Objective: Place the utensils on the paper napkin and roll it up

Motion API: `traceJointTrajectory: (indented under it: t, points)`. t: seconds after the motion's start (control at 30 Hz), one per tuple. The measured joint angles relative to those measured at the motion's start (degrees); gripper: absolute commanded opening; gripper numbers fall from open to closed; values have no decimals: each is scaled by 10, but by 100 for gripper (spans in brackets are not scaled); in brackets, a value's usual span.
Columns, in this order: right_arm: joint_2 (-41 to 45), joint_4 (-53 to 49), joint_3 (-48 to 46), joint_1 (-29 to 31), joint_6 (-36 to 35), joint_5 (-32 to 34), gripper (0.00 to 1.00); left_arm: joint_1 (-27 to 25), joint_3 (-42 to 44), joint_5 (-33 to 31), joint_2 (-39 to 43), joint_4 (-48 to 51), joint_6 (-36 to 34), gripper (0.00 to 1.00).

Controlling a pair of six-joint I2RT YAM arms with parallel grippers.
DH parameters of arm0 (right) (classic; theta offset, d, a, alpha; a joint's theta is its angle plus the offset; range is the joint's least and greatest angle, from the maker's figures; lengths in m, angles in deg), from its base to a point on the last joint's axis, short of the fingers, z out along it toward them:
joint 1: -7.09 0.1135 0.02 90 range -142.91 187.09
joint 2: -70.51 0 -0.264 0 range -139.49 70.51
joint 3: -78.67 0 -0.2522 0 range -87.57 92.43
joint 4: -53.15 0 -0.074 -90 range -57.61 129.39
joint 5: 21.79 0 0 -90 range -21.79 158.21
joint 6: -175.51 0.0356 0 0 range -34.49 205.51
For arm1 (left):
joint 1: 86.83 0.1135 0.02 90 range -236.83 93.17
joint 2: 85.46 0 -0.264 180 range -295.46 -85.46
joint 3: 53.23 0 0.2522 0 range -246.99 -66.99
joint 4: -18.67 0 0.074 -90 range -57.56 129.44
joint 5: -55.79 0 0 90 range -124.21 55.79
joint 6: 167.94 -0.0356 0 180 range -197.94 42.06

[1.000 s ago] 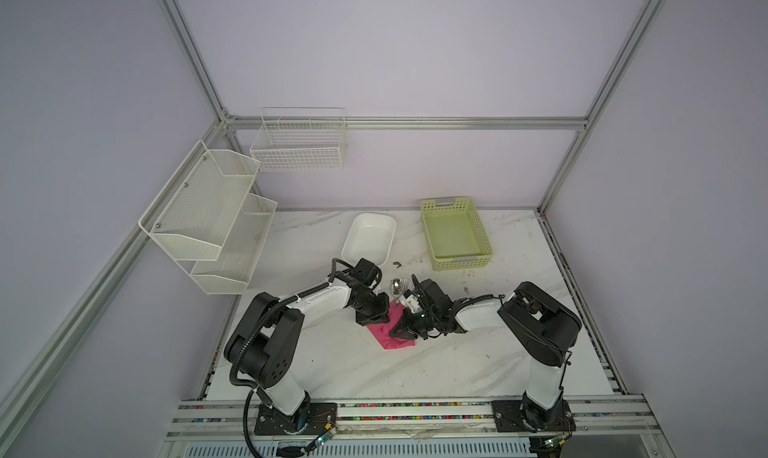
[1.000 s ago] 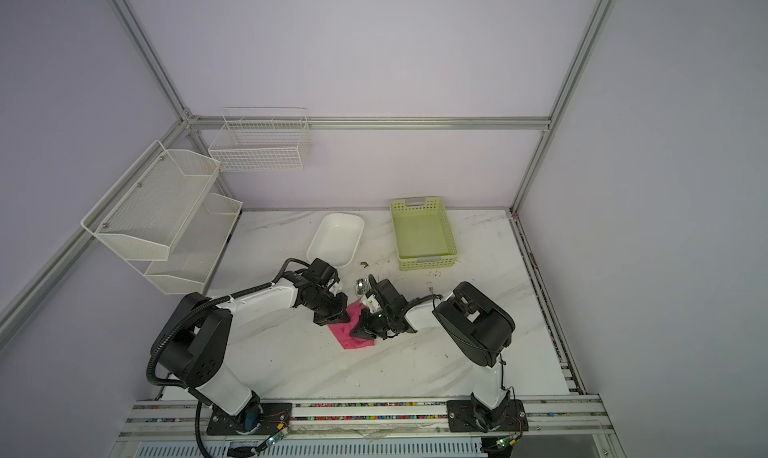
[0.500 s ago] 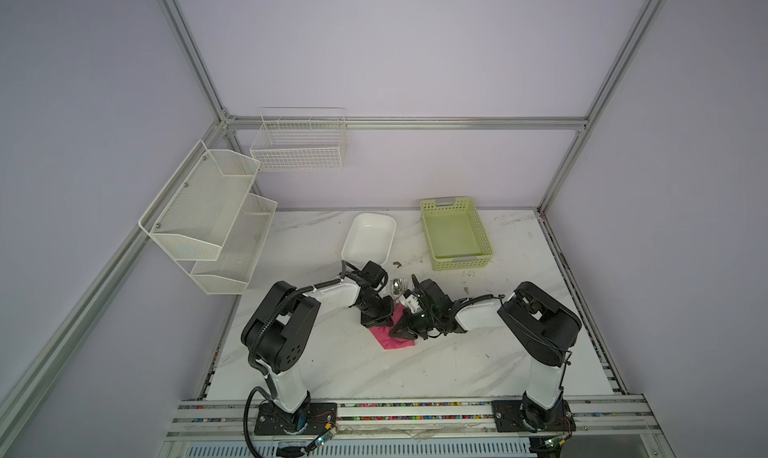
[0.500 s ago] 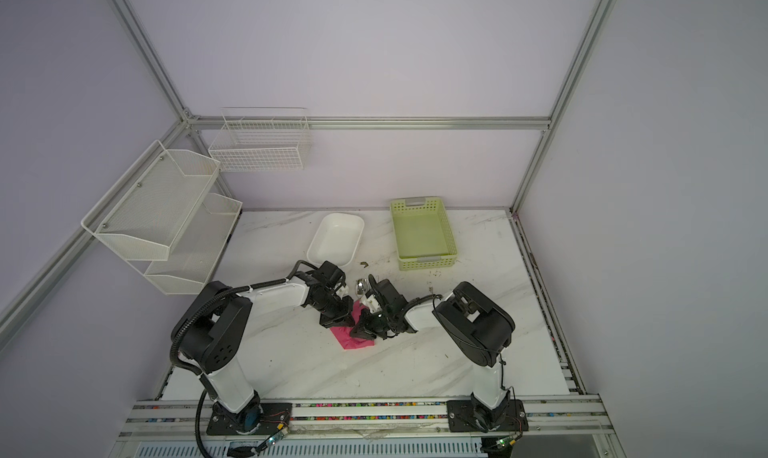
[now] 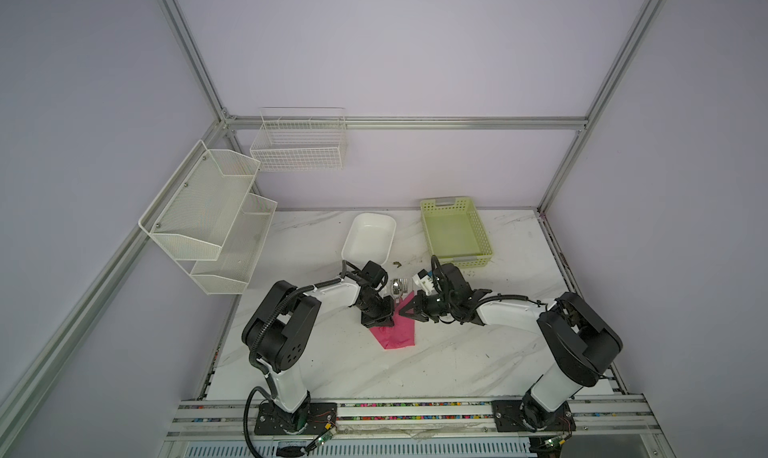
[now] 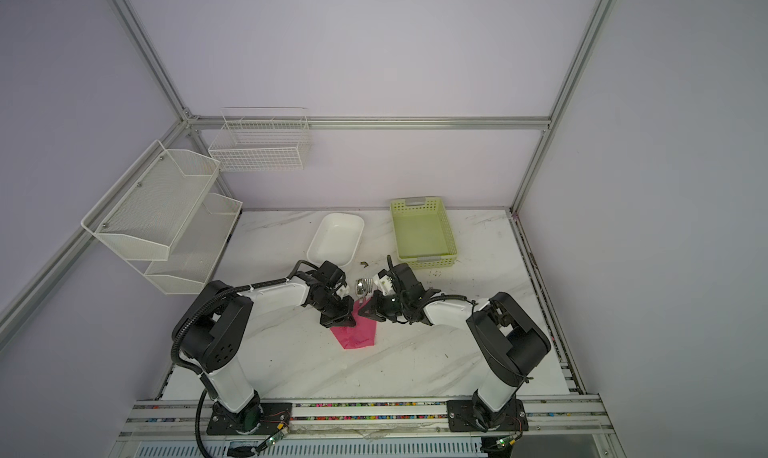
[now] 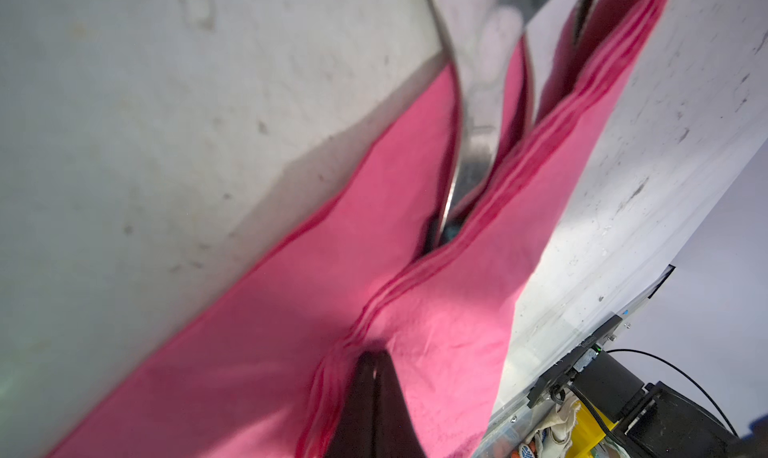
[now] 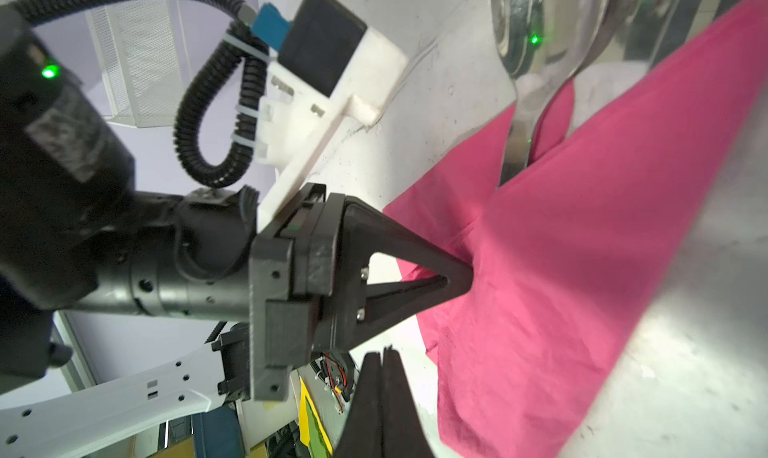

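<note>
both top views: high at 6 o'clock, facing 12, whole table [image 5: 457, 360] | wrist views: very close, sharing paper napkin [image 7: 291, 310]

White dish [image 5: 369, 242] and green basket [image 5: 455, 236] obstruct the far tabletop [image 5: 457, 360].

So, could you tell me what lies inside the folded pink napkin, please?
The utensils poke their silver heads out of the napkin; the handles inside its fold are covered.

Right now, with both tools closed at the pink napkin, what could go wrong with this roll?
1. The left tool bunches the folded edge of the thin bright pink paper napkin; pulling could tear it.
2. The shiny silver utensil heads stick out past the napkin; they could slide free.
</note>
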Motion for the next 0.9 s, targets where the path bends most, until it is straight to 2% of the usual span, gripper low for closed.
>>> traceJointTrajectory:
  t: [0.17,0.37,0.63,0.9]
  points:
    - [19,-39,-34,5,-35,-35,0,0,0,0,0,0,0,4]
    - [-15,-60,-43,34,-58,-61,0,0,0,0,0,0,0,4]
    - [-68,-56,-43,47,-52,-33,0,0,0,0,0,0,0,4]
    - [-60,-47,-48,48,-39,-25,0,0,0,0,0,0,0,4]
